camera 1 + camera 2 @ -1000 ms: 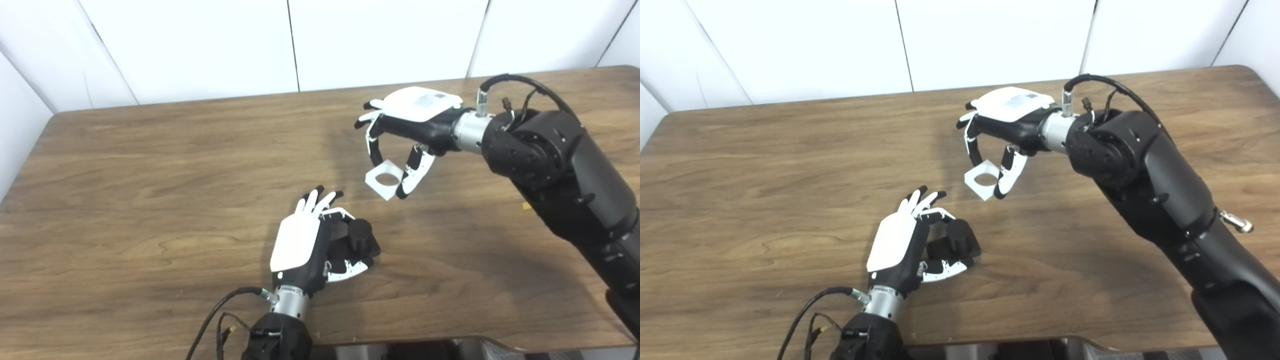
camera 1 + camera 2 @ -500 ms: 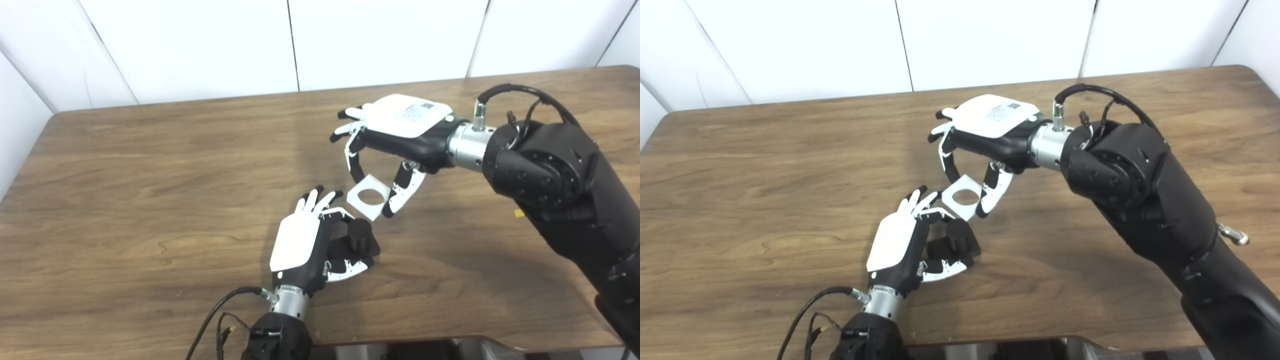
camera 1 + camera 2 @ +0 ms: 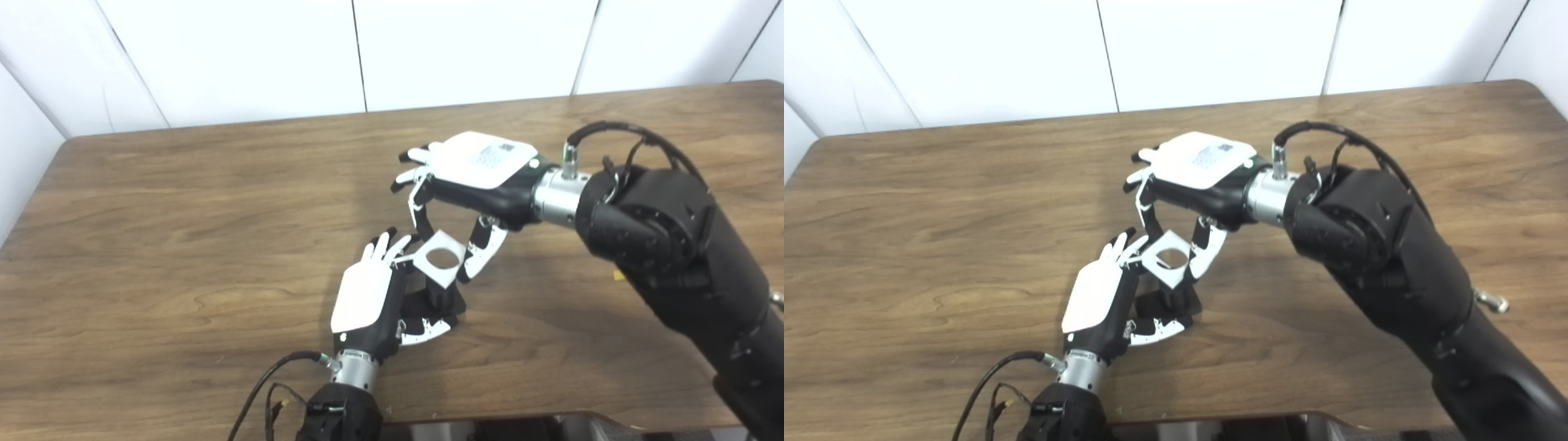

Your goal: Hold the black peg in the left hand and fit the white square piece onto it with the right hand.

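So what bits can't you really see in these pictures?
- Top of the black peg: both views, covered by the white square piece, so whether the hole is already on it cannot be told.
- Left hand grip: both views, its white back hides where the fingers touch the peg's base.
- Right hand palm side: both views, faces down.
- Small yellow speck: left eye view, too small to identify.
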